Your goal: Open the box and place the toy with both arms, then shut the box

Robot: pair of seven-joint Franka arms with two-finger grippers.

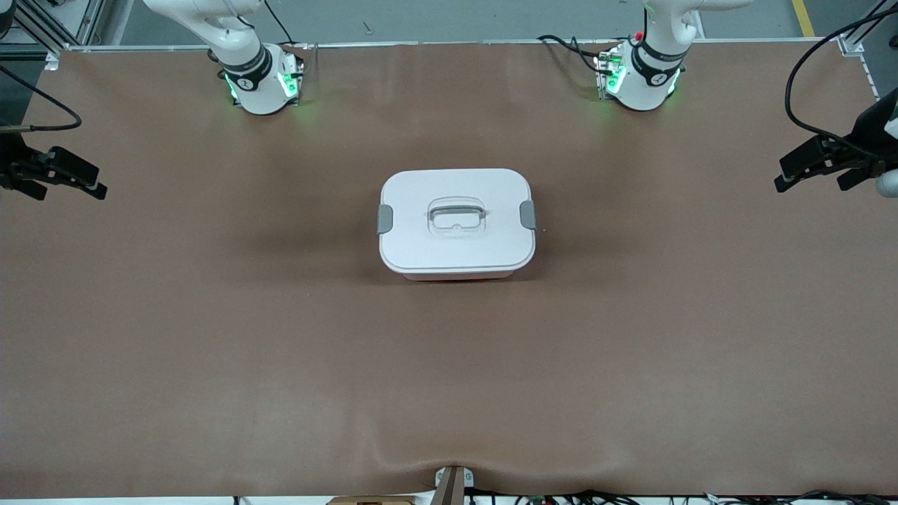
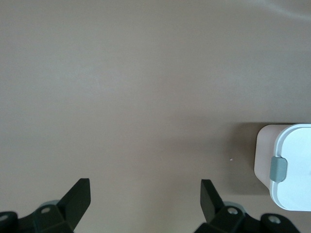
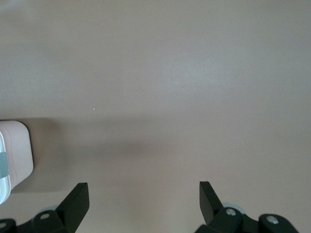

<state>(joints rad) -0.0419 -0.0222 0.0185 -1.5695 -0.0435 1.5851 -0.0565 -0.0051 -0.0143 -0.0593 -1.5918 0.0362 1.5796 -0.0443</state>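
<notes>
1. Counter (image 1: pixel 210 337): brown, wide. Toy not visible anywhere, so you can't confirm it's inside; don't call the job done on looks.
2. Box (image 1: pixel 457 223): counter centre, lid on, grey clips at 3 & 9 o'clock. Risk: a half-seated clip would let the lid lift.
3. Left tool (image 1: pixel 821 165): over the left arm's counter end, fingers spread wide, empty.
4. Right tool (image 1: pixel 59 175): over the right arm's end, same: wide apart, holding nothing.

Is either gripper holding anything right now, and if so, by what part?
Nothing is held. The left gripper and the right gripper are both open over bare table, one at each end. The box sits closed at mid-table, untouched.
</notes>
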